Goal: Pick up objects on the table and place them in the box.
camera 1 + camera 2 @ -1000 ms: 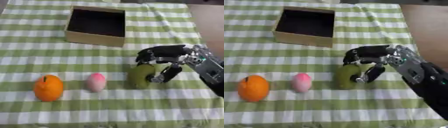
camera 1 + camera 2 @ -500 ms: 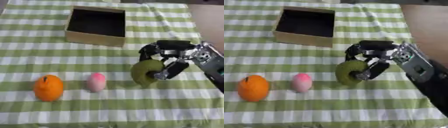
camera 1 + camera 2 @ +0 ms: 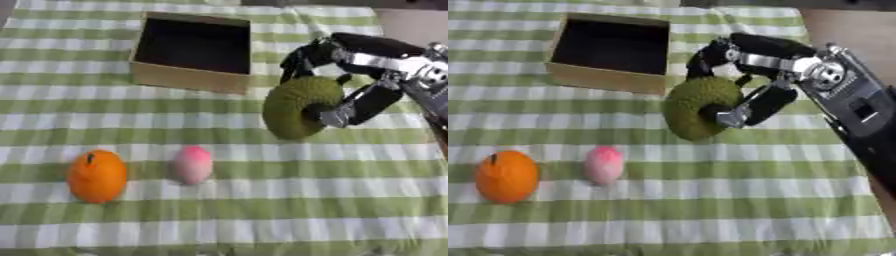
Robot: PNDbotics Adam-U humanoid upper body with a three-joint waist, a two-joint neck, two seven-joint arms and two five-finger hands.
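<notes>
My right hand comes in from the right and is curled round a green bumpy fruit, which it holds above the cloth just right of the box's near right corner. The cardboard box stands open at the back middle, its dark inside showing nothing. An orange lies at the front left. A pink egg-shaped thing lies just right of it. My left hand shows in neither view.
A green and white checked cloth covers the table. Bare table surface shows at the far right beyond the cloth's edge.
My right hand has lifted the green fruit off the cloth and raised it almost straight up. The orange and the pink thing have stayed in place.
</notes>
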